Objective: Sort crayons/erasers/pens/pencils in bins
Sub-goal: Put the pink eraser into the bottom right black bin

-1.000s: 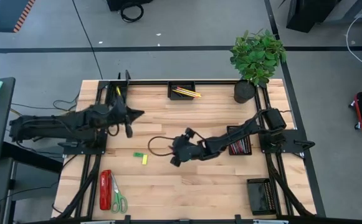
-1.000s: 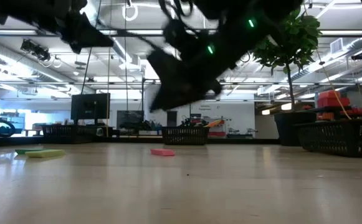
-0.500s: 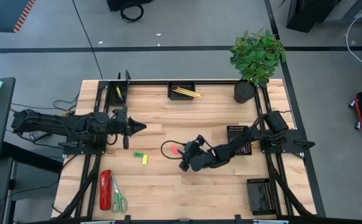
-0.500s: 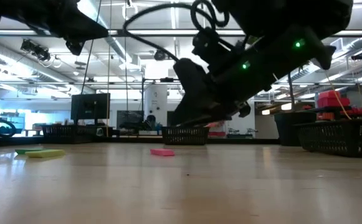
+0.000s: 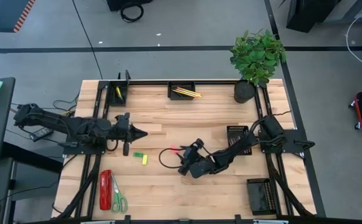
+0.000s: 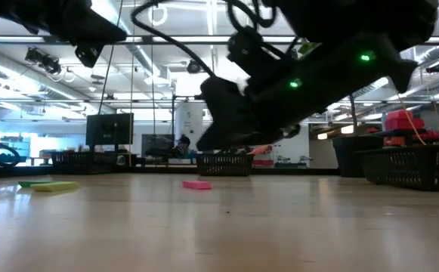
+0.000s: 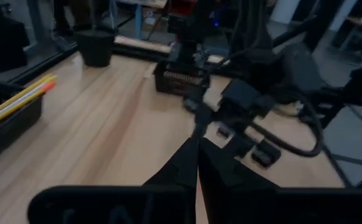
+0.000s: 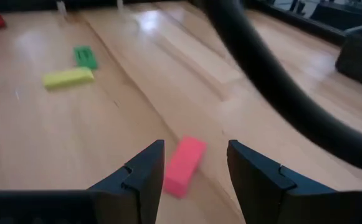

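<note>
Now the part-open right claw (image 8: 193,171) hovers just short of the pink eraser (image 8: 184,165) at the surface's centre; off-centre closing could flick it away toward nine o'clock.

Erasers: pink (image 8: 183,165), neon yellow (image 8: 68,77), green (image 8: 85,56); pencils (image 5: 185,92) yellow; bins (image 5: 182,91) black mesh; stapler (image 5: 105,189) red; scissors (image 5: 118,199) green-handled

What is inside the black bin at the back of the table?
Yellow pencils lie slanted inside the back bin. The mesh walls hide whatever might sit beneath them.
</note>
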Controlling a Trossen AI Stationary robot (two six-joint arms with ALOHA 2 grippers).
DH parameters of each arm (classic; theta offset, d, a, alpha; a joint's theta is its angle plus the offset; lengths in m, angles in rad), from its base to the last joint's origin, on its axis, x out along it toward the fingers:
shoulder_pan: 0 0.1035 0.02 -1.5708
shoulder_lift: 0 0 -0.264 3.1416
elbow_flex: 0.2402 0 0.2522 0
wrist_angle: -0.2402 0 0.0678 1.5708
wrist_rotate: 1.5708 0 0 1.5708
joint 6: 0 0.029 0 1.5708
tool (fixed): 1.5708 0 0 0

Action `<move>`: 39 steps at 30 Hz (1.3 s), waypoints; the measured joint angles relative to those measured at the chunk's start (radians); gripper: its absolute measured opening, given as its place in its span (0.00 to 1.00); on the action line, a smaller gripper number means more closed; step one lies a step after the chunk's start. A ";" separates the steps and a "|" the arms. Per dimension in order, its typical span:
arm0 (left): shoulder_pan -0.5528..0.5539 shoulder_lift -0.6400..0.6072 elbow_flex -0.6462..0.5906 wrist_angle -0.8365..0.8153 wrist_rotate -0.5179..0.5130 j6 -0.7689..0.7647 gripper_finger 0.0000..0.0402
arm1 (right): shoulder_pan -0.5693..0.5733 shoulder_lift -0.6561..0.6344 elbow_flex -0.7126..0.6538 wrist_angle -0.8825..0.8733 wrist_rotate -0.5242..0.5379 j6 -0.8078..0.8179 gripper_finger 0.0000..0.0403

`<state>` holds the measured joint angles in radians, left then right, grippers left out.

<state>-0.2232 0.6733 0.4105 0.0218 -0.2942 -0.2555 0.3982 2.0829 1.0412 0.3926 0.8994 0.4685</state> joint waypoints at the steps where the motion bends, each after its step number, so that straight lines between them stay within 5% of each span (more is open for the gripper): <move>1: -0.013 0.007 0.003 0.016 -0.005 -0.003 0.05 | 0.000 0.008 0.017 0.003 0.000 -0.008 0.45; 11: -0.124 0.111 0.002 0.150 -0.080 0.004 0.04 | 0.003 0.012 0.049 -0.115 -0.008 0.003 0.45; 29: -0.141 0.119 0.001 0.168 -0.096 0.013 0.05 | 0.002 0.012 0.049 -0.196 -0.023 0.030 0.45; 35: -0.141 0.119 0.001 0.165 -0.096 0.014 0.07 | 0.001 0.012 0.049 -0.196 -0.083 0.022 0.45; 39: -0.141 0.119 0.001 0.159 -0.095 0.014 0.06 | -0.005 0.012 0.049 -0.197 -0.239 -0.071 0.45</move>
<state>-0.3645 0.7921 0.4118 0.1806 -0.3893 -0.2414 0.3937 2.0945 1.0904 0.1956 0.6608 0.3980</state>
